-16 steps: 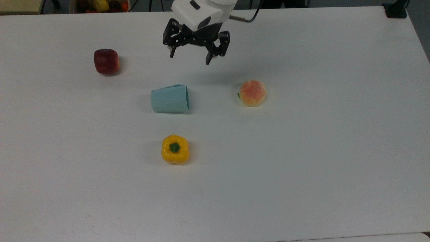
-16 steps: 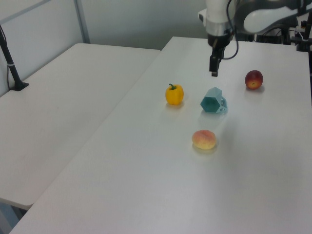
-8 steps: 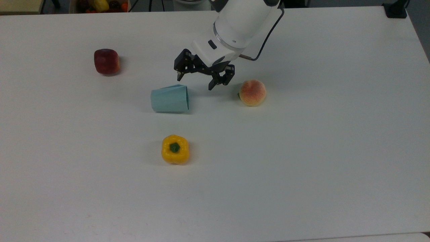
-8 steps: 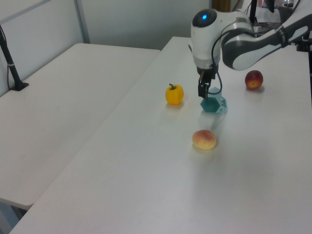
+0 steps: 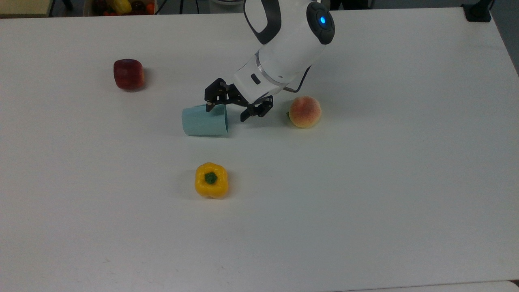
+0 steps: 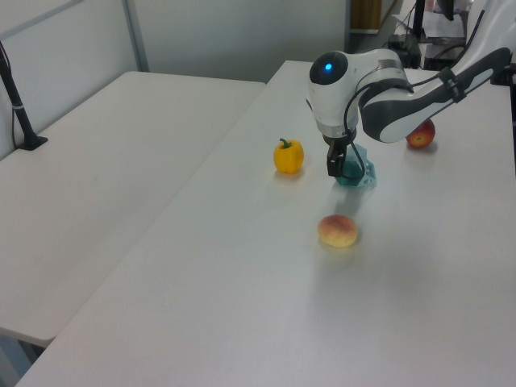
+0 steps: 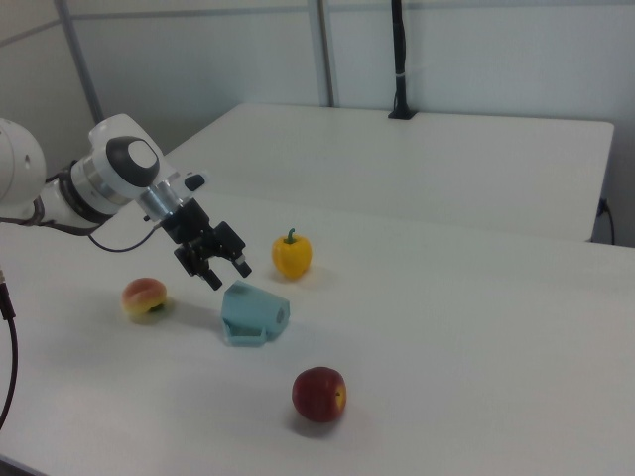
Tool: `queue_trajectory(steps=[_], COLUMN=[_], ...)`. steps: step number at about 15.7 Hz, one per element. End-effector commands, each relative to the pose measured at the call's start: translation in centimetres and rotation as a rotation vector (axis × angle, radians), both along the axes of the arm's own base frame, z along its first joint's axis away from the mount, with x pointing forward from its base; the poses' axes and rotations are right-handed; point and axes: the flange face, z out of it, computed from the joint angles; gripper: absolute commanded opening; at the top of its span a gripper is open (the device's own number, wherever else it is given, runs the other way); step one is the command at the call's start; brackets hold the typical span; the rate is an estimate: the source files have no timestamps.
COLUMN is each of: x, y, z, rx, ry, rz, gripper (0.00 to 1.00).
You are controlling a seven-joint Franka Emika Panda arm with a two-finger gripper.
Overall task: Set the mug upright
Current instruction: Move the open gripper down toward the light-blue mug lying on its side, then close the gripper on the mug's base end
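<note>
White table (image 5: 365,202) carries everything; 4 loose items on it. White Franka arm (image 5: 284,52) reaches in from the far edge in the top view and pitches down at a slant, wrist low, blue status light lit on the last joint. Black two-finger gripper (image 5: 226,112) sits at the mug's open end, fingers spread apart, nothing held. In the top view, 1 fingertip (image 5: 209,106) overlaps the upper rim edge of the mug, the other (image 5: 245,117) hangs past the mouth on the top view's right. Whether any finger touches the mug, cannot tell.

Pale blue-teal faceted matte mug (image 5: 204,120) lies on its side near table centre, mouth toward the top view's right, narrower base toward the top view's left. In the right view the mug (image 7: 254,313) lies just below and right of the gripper (image 7: 220,265).

Yellow bell pepper (image 5: 211,180) stands stem-up, below the mug in the top view, well apart. Pink-orange peach (image 5: 305,112) lies just right of the gripper in the top view. Dark red apple (image 5: 129,74) sits up-left, well apart from the mug.
</note>
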Motion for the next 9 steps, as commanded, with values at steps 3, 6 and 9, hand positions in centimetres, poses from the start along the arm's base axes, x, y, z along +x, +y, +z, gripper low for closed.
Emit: queue_trajectory(steps=[3,6,9], x=[-1.0,-1.7,-1.8], y=[-2.4,-3.5,-4.0], z=[-3.5,-5.2,-5.2], rx=[-0.106,-0.131,-0.136], ry=[0.032,0.068,0.074], rz=[0.044,0.047,0.044], gripper=[0.97,0.87,0.37])
